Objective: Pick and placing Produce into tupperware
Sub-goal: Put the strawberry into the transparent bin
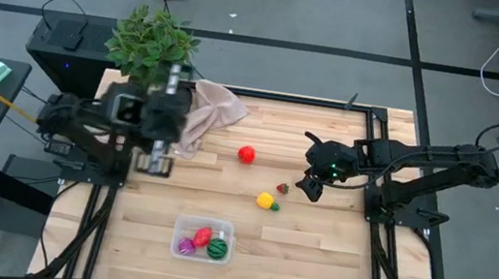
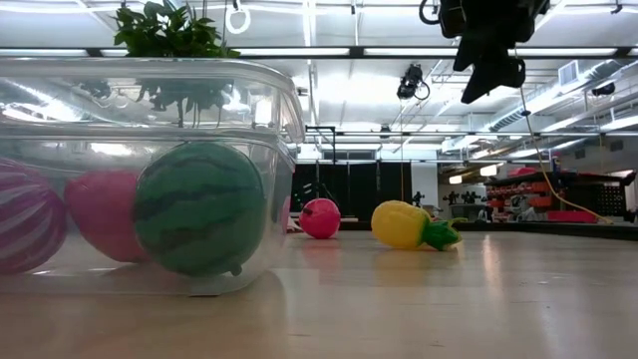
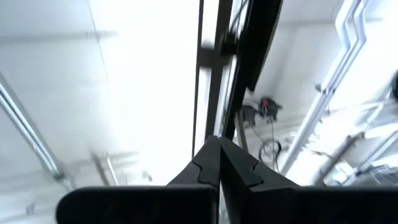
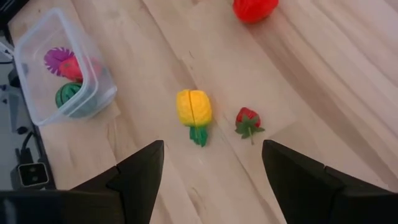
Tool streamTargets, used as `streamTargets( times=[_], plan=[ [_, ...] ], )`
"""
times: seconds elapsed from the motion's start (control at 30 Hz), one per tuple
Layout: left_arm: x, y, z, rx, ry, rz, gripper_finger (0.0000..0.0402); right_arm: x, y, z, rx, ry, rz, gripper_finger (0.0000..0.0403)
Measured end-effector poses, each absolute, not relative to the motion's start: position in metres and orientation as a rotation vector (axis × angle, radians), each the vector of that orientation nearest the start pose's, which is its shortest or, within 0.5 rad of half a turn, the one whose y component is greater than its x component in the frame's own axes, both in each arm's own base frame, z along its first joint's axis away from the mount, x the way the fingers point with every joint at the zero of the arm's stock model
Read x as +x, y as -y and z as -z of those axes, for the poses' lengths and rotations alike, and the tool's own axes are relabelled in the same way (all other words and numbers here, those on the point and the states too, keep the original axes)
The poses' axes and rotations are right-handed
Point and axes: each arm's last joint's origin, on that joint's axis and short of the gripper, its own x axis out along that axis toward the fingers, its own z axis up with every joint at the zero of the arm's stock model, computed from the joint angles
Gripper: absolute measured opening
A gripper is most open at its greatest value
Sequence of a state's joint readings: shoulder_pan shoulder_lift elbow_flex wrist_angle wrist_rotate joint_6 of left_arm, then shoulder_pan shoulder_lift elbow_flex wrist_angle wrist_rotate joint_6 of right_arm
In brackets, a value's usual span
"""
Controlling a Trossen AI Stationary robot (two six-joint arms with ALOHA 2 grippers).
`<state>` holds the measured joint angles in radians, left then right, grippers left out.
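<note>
The pale wooden-plank worktop (image 1: 331, 259) fills most of what I see from above, with a black arm on each side. At its far left corner stands a leafy green potted plant (image 1: 151, 42), and a crumpled beige cloth (image 1: 209, 114) lies just beside it.

The left arm is pulled back over the left edge, near the cloth. Its left pincer (image 3: 219, 163) points up at the ceiling with the dark fingers pressed together, holding nothing. The right arm reaches in from the right side. Its right pincer (image 1: 310, 185) hangs above the worktop with the fingers (image 4: 140, 174) spread wide and empty, tilted down toward the loose produce.

The small clear plastic rectangular tub (image 1: 203, 239) sits near the front edge, left of centre. Inside it lie a green striped ball like a watermelon (image 2: 199, 207), a red-pink piece (image 2: 103, 214) and a purple striped piece (image 2: 28, 219), all close together.

Three pieces lie loose in the middle of the worktop, well apart from the tub. The round red fruit (image 1: 246, 154) is farthest back. The yellow pineapple-shaped piece with a green tuft (image 4: 194, 112) lies on its side, and the tiny red strawberry with green leaves (image 4: 248, 121) rests just beside it, not touching.
</note>
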<state>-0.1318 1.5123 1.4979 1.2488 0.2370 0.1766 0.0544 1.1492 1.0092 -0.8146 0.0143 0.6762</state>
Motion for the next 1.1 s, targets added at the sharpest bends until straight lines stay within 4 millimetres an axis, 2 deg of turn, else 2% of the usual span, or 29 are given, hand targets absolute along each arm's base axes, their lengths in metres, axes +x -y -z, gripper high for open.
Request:
streamTargets(
  times=[0.13,0.2,0.33,0.57,0.63,0.73,0.87,1.1],
  plan=[
    [0.299,0.027,-0.501,0.173,1.202,0.241,0.0004,0.218,-0.012,-0.291,0.593,-0.934,0.271,0.0277],
    [0.303,0.021,-0.496,0.15,1.25,0.236,0.0004,0.218,-0.012,-0.29,0.595,-0.939,0.274,0.0277],
    [0.313,0.019,-0.478,0.118,1.399,0.199,0.0003,0.218,-0.012,-0.29,0.605,-0.946,0.262,0.0277],
    [0.325,0.021,-0.466,0.123,1.36,0.173,0.0002,0.217,-0.013,-0.29,0.627,-0.963,0.25,0.0277],
    [0.329,0.021,-0.451,0.124,1.311,0.131,0.0002,0.217,-0.013,-0.29,0.636,-0.966,0.254,0.0277],
    [0.33,0.026,-0.417,0.059,1.177,0.037,0.0002,0.216,-0.013,-0.289,0.645,-0.974,0.255,0.0277],
    [0.32,0.033,-0.374,-0.031,1.015,-0.074,0.0001,0.216,-0.013,-0.289,0.644,-0.977,0.255,0.0277],
    [0.277,0.034,-0.302,-0.167,0.749,-0.248,0.0001,0.216,-0.013,-0.289,0.643,-0.976,0.254,0.0277]
  ],
)
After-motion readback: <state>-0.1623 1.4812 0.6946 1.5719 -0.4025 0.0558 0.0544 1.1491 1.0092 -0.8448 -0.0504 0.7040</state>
